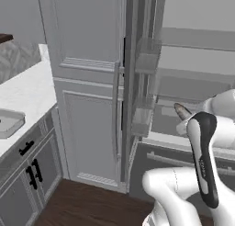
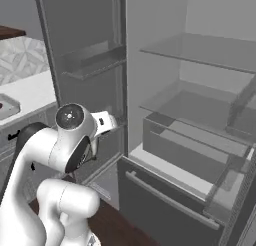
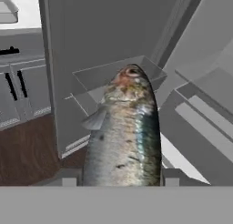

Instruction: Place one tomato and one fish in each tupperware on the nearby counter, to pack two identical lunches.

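- Fish point(image 3: 123, 132) sits clamped in your gripper point(image 3: 120, 182), one finger on each flank, head away from the hand camera.
- Its long axis runs straight out along the gripper, so it points where the hand points: at the open fridge and its door bins.
- In the left base view, one end of the fish pokes out past the wrist in front of the fridge shelves.
- Tupperware point(image 1: 7, 124) lies well apart, far to your left on the bench point(image 1: 27, 94), beyond the tall cabinet.
- Your next move, I judge, is a wide swing left, then turning the fish to lie along the tray's length.
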Robot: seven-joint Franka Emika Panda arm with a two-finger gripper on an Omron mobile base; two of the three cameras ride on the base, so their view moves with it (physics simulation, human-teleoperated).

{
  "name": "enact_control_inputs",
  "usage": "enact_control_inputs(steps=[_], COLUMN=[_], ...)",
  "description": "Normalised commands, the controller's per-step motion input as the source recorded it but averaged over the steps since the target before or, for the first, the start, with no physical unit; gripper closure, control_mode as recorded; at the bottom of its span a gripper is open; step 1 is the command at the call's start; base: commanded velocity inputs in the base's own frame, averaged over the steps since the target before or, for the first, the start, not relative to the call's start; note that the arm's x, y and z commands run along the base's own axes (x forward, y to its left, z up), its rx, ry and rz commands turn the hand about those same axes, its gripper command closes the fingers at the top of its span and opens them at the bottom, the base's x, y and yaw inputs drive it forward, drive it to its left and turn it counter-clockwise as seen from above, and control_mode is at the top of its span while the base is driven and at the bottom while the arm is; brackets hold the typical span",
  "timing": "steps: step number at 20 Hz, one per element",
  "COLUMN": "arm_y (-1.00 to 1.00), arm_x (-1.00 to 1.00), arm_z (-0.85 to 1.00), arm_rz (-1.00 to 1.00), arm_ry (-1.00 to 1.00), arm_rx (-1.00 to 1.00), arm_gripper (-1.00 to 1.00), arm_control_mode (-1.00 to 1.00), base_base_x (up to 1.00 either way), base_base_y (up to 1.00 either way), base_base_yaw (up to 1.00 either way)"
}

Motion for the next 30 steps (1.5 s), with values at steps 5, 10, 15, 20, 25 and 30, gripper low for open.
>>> enact_control_inputs(steps=[5,10,15,20,25,30], arm_y=[0.0,0.0,0.0,0.0,0.0,0.0], arm_x=[0.0,0.0,0.0,0.0,0.0,0.0], arm_z=[0.0,0.0,0.0,0.0,0.0,0.0], arm_rz=[0.0,0.0,0.0,0.0,0.0,0.0], arm_ry=[0.0,0.0,0.0,0.0,0.0,0.0], arm_rx=[0.0,0.0,0.0,0.0,0.0,0.0], arm_gripper=[1.0,1.0,1.0,1.0,1.0,1.0], arm_control_mode=[1.0,1.0,1.0,1.0,1.0,1.0], base_base_x=[-0.82,-0.56,0.85,1.0,1.0,1.0], base_base_y=[0.01,0.44,0.43,0.04,-0.61,-0.15], base_base_yaw=[0.77,0.73,0.29,0.1,0.0,0.02])
